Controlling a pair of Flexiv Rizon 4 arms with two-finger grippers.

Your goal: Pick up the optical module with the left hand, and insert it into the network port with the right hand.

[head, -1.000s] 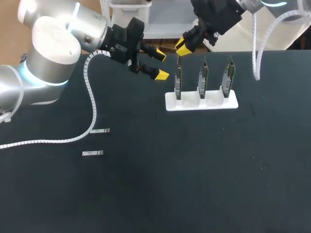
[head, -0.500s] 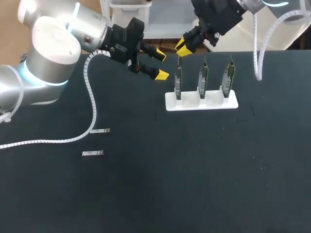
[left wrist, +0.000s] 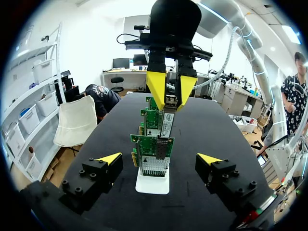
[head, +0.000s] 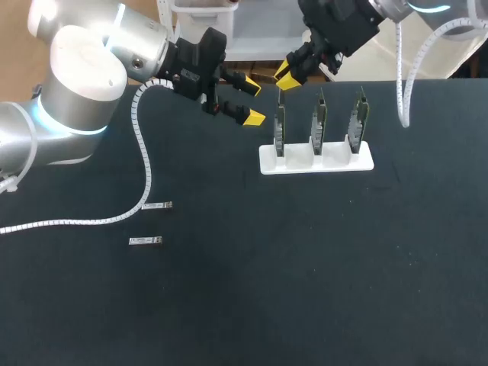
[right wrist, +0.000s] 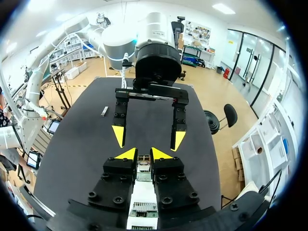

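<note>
My right gripper (head: 284, 74) is shut on a silver optical module (left wrist: 166, 122) and holds it upright over the leftmost of three green network cards (head: 280, 128) in a white stand (head: 316, 158). In the right wrist view the module (right wrist: 143, 161) sits between the yellow tips of the right gripper (right wrist: 143, 155), directly above the stand (right wrist: 142, 197). My left gripper (head: 252, 101) hangs open just left of the cards with nothing between its fingers. The left wrist view has the left gripper (left wrist: 160, 159) facing the card row (left wrist: 155, 147) and the right gripper (left wrist: 171, 89).
Two spare modules (head: 156, 205) (head: 145, 241) lie on the black table at the left. The left arm's white ribbed cable (head: 142, 164) trails over the table beside them. The table's front half holds nothing else.
</note>
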